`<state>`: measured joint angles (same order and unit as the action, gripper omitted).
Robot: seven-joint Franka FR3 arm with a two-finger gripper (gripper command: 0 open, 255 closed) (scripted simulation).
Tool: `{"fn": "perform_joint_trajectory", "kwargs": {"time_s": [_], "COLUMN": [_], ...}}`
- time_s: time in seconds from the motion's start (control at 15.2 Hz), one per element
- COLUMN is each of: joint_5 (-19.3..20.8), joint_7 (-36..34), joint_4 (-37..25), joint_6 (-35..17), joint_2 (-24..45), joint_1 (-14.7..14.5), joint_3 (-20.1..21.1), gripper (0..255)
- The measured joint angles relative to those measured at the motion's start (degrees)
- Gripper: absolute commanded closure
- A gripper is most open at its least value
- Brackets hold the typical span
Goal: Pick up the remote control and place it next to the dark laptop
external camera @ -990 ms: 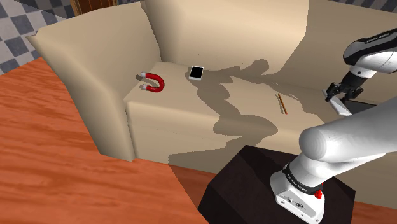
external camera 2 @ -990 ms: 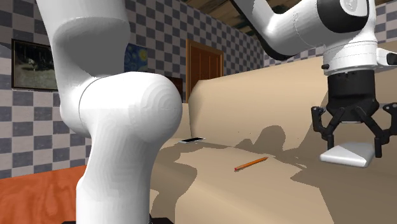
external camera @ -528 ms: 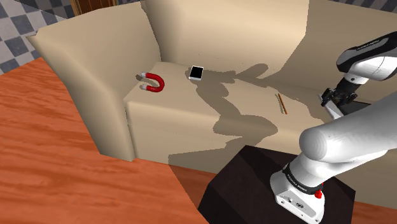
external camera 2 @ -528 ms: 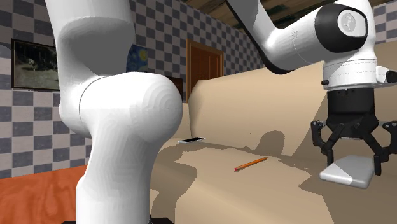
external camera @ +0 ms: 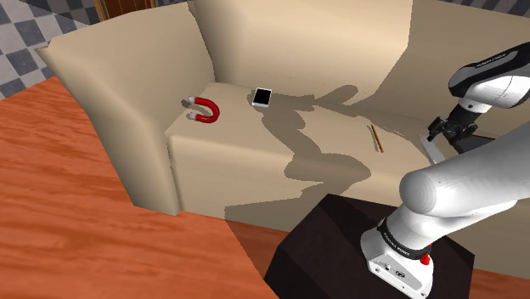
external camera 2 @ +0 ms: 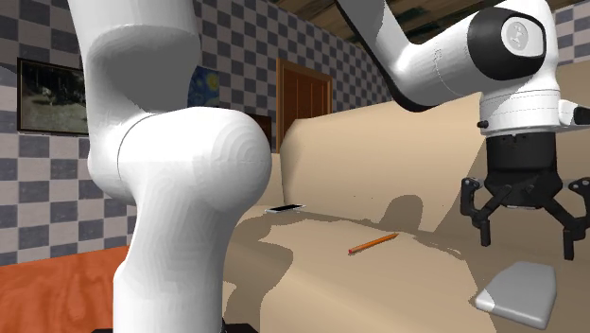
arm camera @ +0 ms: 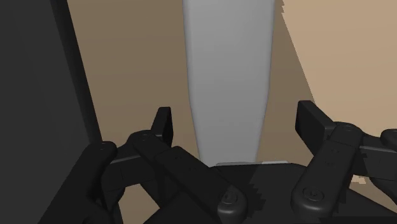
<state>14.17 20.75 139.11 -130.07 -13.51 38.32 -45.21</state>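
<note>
— Fingers of the gripper (external camera 2: 528, 242)?
— Spread wide, clasping nothing.
— And the grey remote (external camera 2: 518, 293)?
— Flat on the sofa seat (external camera 2: 312, 270), straight below, untouched; long axis running away between the fingers. Close alongside a dark slab (arm camera: 38, 76), likely the laptop.

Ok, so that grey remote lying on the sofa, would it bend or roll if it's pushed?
Probably stiff: the remote control looks like a flat, straight grey slab. It would likely slide rather than roll, since it lies flat on the sofa seat. Its smooth faces might slip in the gripper.
</note>
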Motion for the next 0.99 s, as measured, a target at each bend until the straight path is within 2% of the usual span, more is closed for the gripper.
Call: {"fn": "perform_joint_trajectory", "kwargs": {"time_s": [0.26, 0.59, 0.99], "joint_5": [0.0, 1.9, 2.0], "joint_7": [0.0, -1.7, -1.9], "joint_4": [0.0, -3.5, -3.9], "joint_6": [0.0, 7.6, 8.4], "joint_2": [0.0, -4.7, -5.0], "joint_1": [0.0, 0.9, 1.0], "joint_3": [0.0, 2.5, 2.8], "gripper": [0, 0, 0]}}
